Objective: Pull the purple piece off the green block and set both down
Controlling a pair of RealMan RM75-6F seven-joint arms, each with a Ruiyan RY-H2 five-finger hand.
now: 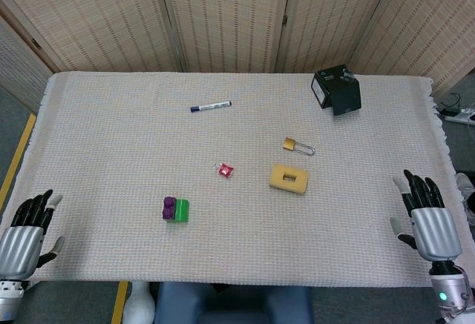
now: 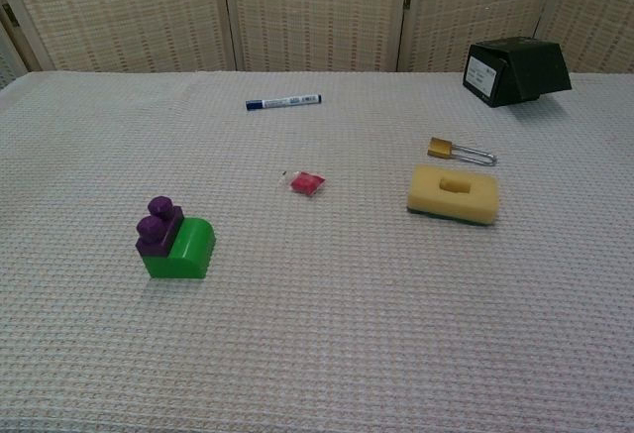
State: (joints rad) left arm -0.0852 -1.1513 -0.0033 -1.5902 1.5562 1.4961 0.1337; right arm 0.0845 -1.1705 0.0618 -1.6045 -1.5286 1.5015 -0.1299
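The small purple studded piece [image 2: 158, 225] sits clipped on the rounded green plastic block [image 2: 183, 251], bare woven bench [image 2: 327, 354] all round it. My left hand [image 1: 24, 236] and right hand [image 1: 428, 219] hover spread, holding nothing, over the bench's near corners, well apart from the block.

On the tabletop [image 1: 104, 116], a red packet [image 1: 224, 169] lies centrally. A blue-capped marker [image 1: 211, 106] lies at 11 o'clock, a black box [image 1: 337, 90] at 2, a brass padlock [image 1: 297, 146] and a yellow sponge [image 1: 289, 178] at 3.
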